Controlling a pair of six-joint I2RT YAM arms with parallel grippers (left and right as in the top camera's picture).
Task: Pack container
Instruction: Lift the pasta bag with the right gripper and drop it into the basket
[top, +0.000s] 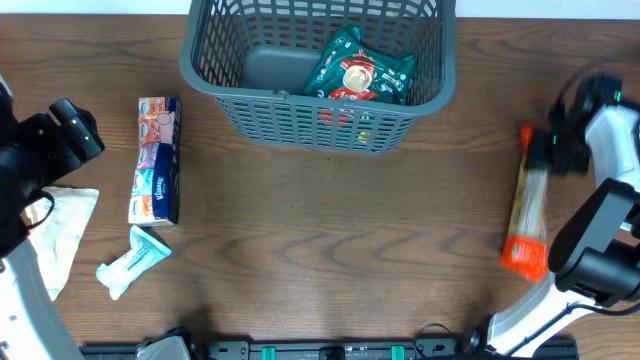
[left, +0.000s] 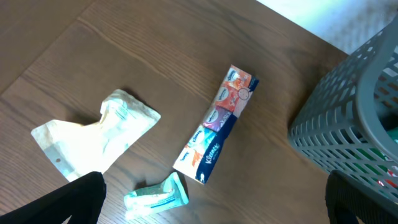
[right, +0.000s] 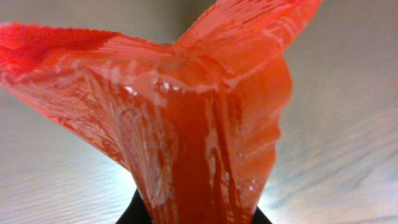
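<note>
The dark grey lattice container (top: 300, 115) stands at the back centre and holds a green snack packet (top: 358, 68). Its corner shows in the left wrist view (left: 336, 118). My right gripper (top: 545, 145) is shut on the far end of a long orange-ended packet (top: 527, 215) at the right. That packet fills the right wrist view (right: 186, 124), pinched between the fingers (right: 193, 214). My left gripper (top: 75, 125) is open and empty at the left, above the table (left: 211, 208).
A Kleenex tissue pack (top: 158, 160) (left: 216, 127), a small teal packet (top: 135, 260) (left: 158, 196) and a white pouch (top: 60, 225) (left: 93, 134) lie at the left on the brown wood table. The container sits against the table's back edge.
</note>
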